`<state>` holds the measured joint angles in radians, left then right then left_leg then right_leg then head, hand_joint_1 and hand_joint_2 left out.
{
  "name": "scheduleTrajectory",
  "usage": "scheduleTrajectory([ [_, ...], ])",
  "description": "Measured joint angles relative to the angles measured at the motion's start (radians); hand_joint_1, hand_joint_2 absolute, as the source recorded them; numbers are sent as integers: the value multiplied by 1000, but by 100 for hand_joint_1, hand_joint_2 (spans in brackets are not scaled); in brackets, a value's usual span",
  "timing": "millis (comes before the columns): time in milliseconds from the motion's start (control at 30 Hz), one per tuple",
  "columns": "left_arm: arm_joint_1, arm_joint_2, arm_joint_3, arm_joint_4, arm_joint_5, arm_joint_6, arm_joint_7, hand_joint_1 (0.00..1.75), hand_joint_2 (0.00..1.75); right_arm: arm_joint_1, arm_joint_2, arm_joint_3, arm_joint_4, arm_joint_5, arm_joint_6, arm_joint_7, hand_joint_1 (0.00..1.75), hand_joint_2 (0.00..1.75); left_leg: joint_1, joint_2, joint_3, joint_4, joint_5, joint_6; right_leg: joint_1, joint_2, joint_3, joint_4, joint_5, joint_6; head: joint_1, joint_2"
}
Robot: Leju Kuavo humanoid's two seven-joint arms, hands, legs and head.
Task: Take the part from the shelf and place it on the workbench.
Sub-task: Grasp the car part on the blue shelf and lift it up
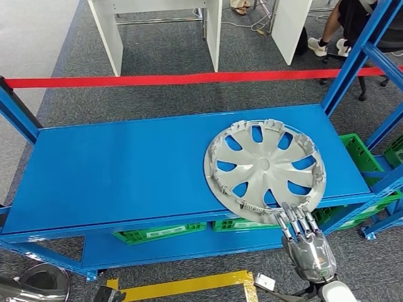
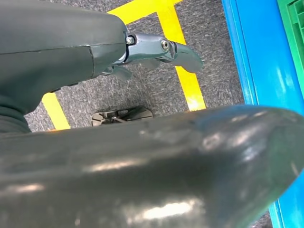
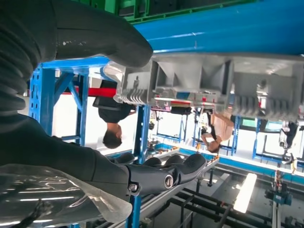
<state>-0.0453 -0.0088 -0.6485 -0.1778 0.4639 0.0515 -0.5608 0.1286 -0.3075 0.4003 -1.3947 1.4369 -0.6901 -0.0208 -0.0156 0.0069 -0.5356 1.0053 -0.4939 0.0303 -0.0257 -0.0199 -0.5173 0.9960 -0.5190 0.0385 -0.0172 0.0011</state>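
Right of centre in the head view, the part point(image 1: 265, 168), a silver wheel cover with curved spokes and clips around its rim, lies flat on the top board of the blue shelf point(image 1: 119, 163), its near edge jutting a little past the shelf's front lip. Below it, at the lower right of the frame, the right hand point(image 1: 304, 236) reaches up with its fingers point(image 1: 292, 217) stretched out and close together, their tips at the overhanging rim of the part. In the right wrist view the thumb point(image 3: 118, 45) sits on one face of the rim and the dark fingers lie apart from it on the other side, with open space between, so the hand brackets the edge but is not clamped on it. The left hand point(image 2: 161, 47) hangs low over grey carpet and yellow floor tape point(image 2: 186, 80), holding nothing; how its fingers lie I cannot tell. Green crates point(image 1: 161, 231) sit on the lower shelf level, and a red tape point(image 1: 190, 79) runs across the upper part of the head view. By my reading the task is at its start: the reach is made, while the grasp, the lift off the shelf and the carry to the workbench all remain.
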Motion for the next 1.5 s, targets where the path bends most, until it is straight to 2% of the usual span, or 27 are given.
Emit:
scheduleTrajectory([
  [500,1,-1,0,0,0,-3,0,0,0,-22,5,-8,87,17,0,21,0,175,0,0,0,0,0,0,0,0,0,0,0,0,0,0],
  [1500,5,-11,7,-1,-5,-10,1,0,0,-54,11,14,127,25,0,27,0,175,0,0,0,0,0,0,0,0,0,0,0,0,0,0],
])
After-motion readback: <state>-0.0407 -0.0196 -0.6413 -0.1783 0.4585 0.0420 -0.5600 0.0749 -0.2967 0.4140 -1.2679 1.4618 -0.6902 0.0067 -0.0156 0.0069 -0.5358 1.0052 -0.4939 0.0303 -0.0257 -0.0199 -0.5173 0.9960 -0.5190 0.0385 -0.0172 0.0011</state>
